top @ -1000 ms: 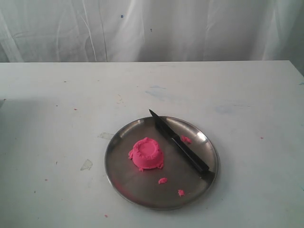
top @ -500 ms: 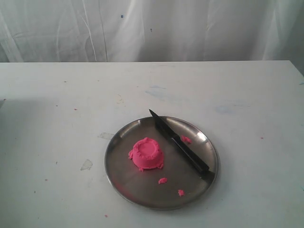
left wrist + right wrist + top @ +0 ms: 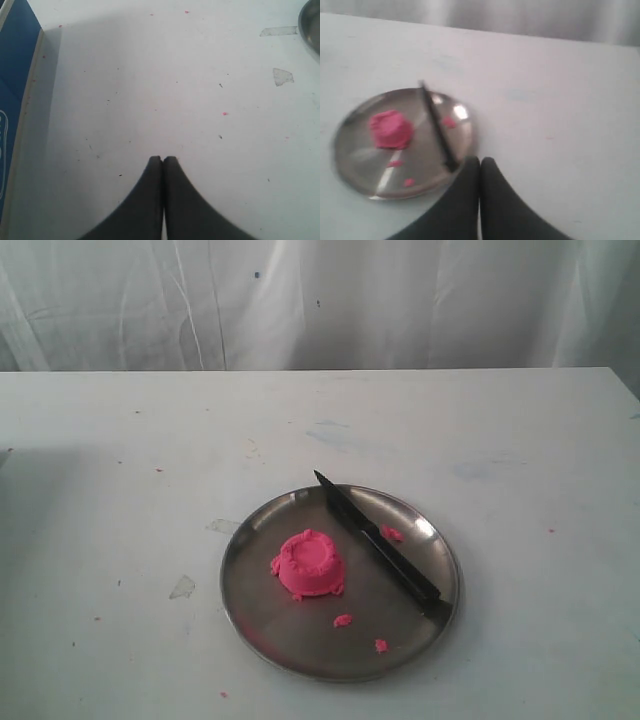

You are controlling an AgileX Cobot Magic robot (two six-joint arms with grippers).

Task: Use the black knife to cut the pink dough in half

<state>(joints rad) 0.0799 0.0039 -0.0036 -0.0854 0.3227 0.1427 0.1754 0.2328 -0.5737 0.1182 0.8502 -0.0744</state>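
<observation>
The pink dough (image 3: pixel 309 563) sits as one round dome on the left half of a steel plate (image 3: pixel 262 631). The black knife (image 3: pixel 380 540) lies across the plate's right half, tip over the far rim, handle toward the near right rim. Neither gripper shows in the exterior view. My right gripper (image 3: pixel 480 160) is shut and empty, high above the table, well away from the plate and knife (image 3: pixel 436 127), with the dough (image 3: pixel 390 129) farther off. My left gripper (image 3: pixel 162 159) is shut and empty over bare table, far from the plate (image 3: pixel 310 25).
Small pink crumbs (image 3: pixel 342 620) lie on the plate. A blue box (image 3: pixel 12 100) stands at the edge of the left wrist view. The white table (image 3: pixel 120 460) has stains and bits of tape (image 3: pixel 182 587); a white curtain hangs behind.
</observation>
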